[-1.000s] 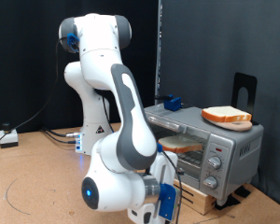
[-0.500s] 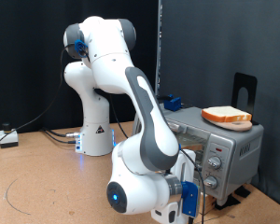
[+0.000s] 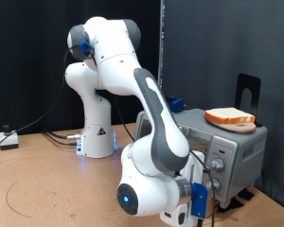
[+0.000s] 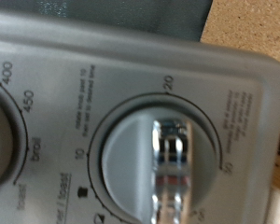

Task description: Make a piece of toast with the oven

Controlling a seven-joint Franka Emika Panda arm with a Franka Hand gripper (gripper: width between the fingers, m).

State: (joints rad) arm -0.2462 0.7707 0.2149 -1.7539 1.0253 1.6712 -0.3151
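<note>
The silver oven (image 3: 239, 142) stands at the exterior view's right on a wooden base. A slice of bread (image 3: 229, 117) lies on its roof. The arm hides the oven's door and inside, so the piece of toast is out of view. My gripper (image 3: 204, 192) is low in front of the oven's knob panel, next to the knobs (image 3: 218, 163). The wrist view is filled by the panel (image 4: 103, 65) and a grey timer knob with a chrome grip (image 4: 168, 159), very close. No fingers show there.
The robot's white base (image 3: 97, 132) stands at the back on the brown table (image 3: 47, 189). A black stand (image 3: 248, 90) rises behind the oven. Cables and a small box (image 3: 8, 140) lie at the exterior view's left.
The arm has swung toward the exterior view's right, bringing the gripper up to the oven's knobs. It now covers the oven door and the slice that showed inside earlier.
</note>
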